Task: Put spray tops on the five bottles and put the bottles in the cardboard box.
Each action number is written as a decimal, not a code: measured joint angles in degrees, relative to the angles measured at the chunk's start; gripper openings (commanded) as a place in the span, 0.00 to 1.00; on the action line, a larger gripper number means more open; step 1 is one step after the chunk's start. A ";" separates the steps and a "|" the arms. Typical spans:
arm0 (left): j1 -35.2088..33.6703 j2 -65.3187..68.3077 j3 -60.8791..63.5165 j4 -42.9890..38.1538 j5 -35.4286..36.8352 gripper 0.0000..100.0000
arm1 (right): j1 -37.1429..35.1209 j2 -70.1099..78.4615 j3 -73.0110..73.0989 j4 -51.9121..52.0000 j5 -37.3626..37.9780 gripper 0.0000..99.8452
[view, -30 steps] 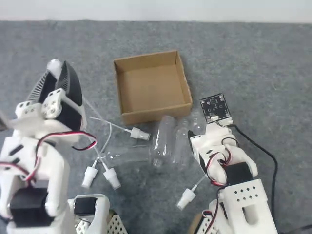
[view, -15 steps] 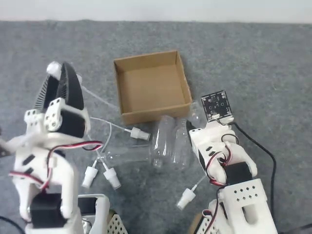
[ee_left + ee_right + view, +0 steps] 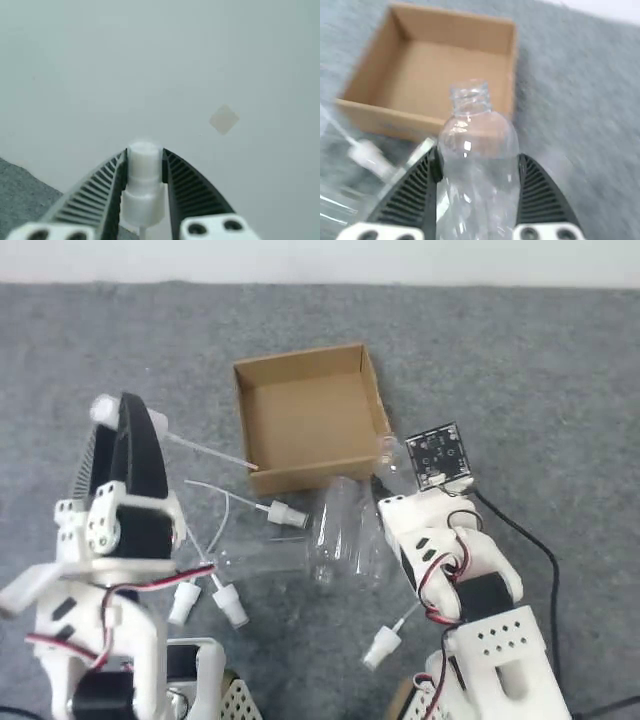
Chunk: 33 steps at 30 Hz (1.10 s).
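**Both arms loaded beside the cardboard box**

Clear bottles (image 3: 335, 530) lying before the cardboard box (image 3: 318, 475) blur into the grey table (image 3: 520, 370), so their count is unsure. Loose spray tops (image 3: 228, 602) lie among them. A pale wall (image 3: 300, 260) runs behind the box. The left fingers (image 3: 100, 190) clench a spray top (image 3: 144, 192) raised left of the box, its tube tip at the box's front wall. The right fingers (image 3: 410, 195) grasp a bottle (image 3: 477, 145), its open neck beside the box's front right corner.

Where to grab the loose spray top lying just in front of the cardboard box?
Likely the white head of the spray top, from above, pinching across its width. It lies on its side; the thin tube trailing away looks too flimsy, and a bottle crowds its tip.
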 measured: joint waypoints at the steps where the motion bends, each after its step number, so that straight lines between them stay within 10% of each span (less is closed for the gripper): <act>1: 0.00 -1.05 0.53 0.00 0.18 0.01 | -1.58 0.00 -0.35 0.00 0.00 0.04; 33: 0.09 -10.64 5.98 0.00 4.84 0.01 | -20.57 0.00 13.89 -29.89 11.43 0.04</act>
